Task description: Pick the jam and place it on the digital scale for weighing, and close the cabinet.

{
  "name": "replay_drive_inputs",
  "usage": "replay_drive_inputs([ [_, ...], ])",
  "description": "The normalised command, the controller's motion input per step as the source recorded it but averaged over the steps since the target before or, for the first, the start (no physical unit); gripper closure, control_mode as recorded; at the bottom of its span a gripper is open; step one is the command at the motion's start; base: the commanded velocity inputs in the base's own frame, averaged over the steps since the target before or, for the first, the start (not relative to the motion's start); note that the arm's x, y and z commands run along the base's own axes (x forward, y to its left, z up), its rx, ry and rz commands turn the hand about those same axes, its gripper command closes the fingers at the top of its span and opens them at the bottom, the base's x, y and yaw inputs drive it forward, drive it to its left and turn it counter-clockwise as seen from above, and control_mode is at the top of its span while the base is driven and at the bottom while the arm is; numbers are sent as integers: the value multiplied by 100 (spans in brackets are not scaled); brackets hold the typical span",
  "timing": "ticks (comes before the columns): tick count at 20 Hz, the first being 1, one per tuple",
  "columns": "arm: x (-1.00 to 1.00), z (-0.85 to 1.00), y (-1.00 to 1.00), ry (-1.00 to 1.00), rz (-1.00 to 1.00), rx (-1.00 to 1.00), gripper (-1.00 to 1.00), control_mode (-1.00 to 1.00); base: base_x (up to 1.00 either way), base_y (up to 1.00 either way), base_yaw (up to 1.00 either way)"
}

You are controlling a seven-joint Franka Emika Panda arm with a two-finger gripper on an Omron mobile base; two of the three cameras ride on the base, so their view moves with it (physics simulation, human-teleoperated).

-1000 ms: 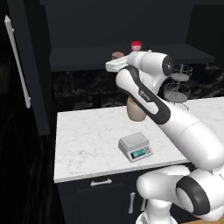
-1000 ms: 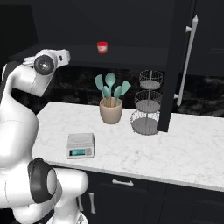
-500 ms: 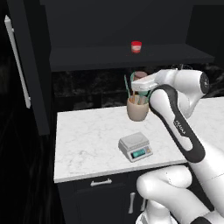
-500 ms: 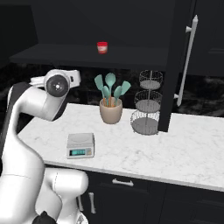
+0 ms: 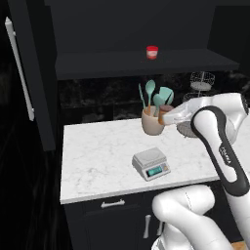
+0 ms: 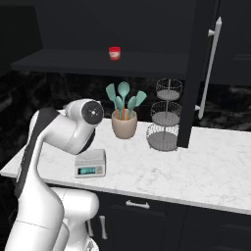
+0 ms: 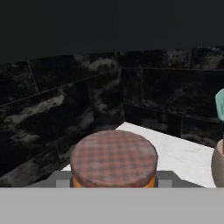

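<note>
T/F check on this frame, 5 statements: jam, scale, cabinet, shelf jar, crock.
1. The gripper is shut on the jam. True.
2. The jam already sits on the digital scale. False: the scale's top plate is bare; the jam is held in the air near the utensil crock.
3. The cabinet doors are closed. False: both stand open, showing the shelf.
4. A red-lidded jar stands on the cabinet shelf. True.
5. The utensil crock holds red spatulas. False: they are teal.
</note>
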Motion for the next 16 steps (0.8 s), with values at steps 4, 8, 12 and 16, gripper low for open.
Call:
replay_drive_inputs([
  [4, -12, -59, -12, 9, 14, 0, 100, -100, 0, 0, 0],
  [8, -14, -54, -21, 11, 18, 0, 100, -100, 0, 0, 0],
  [12, -13, -59, -26, 14, 18, 0, 100, -100, 0, 0, 0],
  [16, 0, -47, -4, 3, 17, 0, 100, -100, 0, 0, 0],
])
